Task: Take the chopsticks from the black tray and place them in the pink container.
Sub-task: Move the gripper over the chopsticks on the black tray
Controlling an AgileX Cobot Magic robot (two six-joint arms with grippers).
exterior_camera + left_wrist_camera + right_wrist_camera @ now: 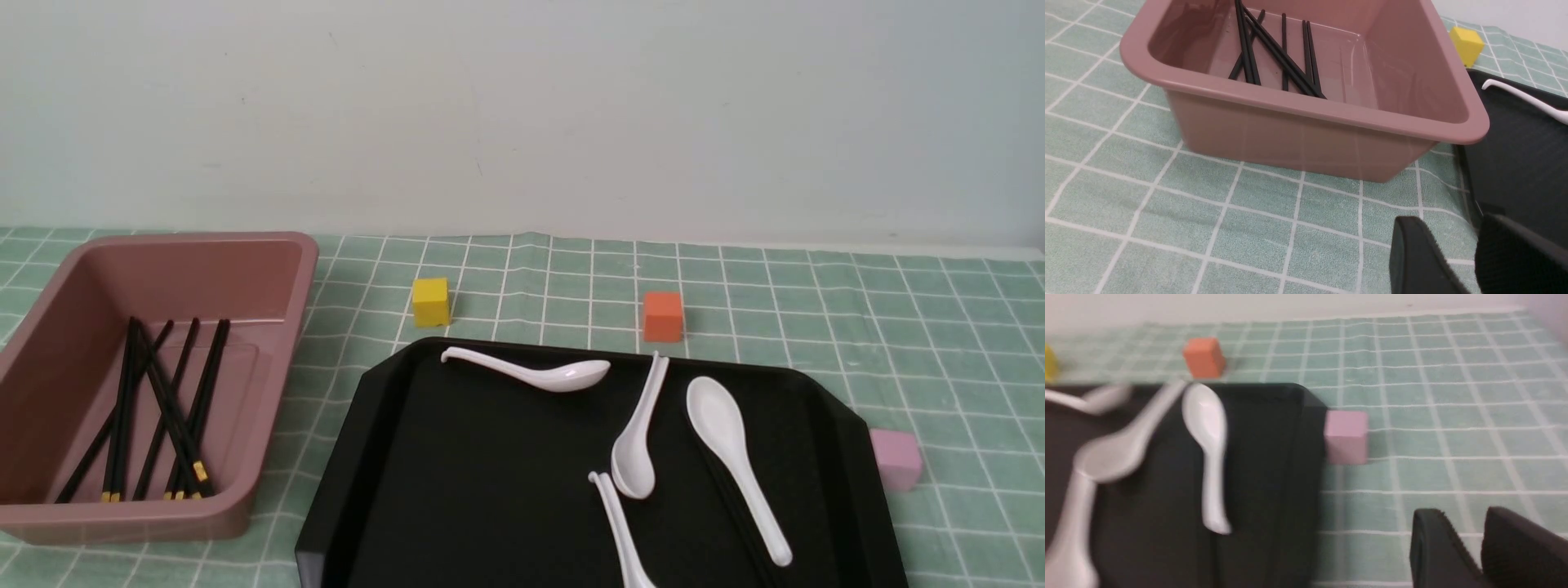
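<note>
Several black chopsticks [159, 408] with gold bands lie inside the pink container [188, 242] at the left of the table. The left wrist view shows those chopsticks [1282, 57] behind the container's near rim [1306, 108]. The black tray [490, 490] fills the front middle. A thin dark streak [739, 514] runs beside its rightmost spoon; I cannot tell whether it is a chopstick. Neither gripper shows in the front view. My left gripper [1447, 228] hangs open and empty over the cloth in front of the container. My right gripper [1461, 516] is partly open and empty over the cloth right of the tray [1265, 457].
Several white soup spoons [641, 441] lie on the tray's right half. A yellow cube [430, 301] and an orange cube [662, 316] stand behind the tray. A pale-pink cube [895, 459] sits against its right edge. The right wrist view is blurred.
</note>
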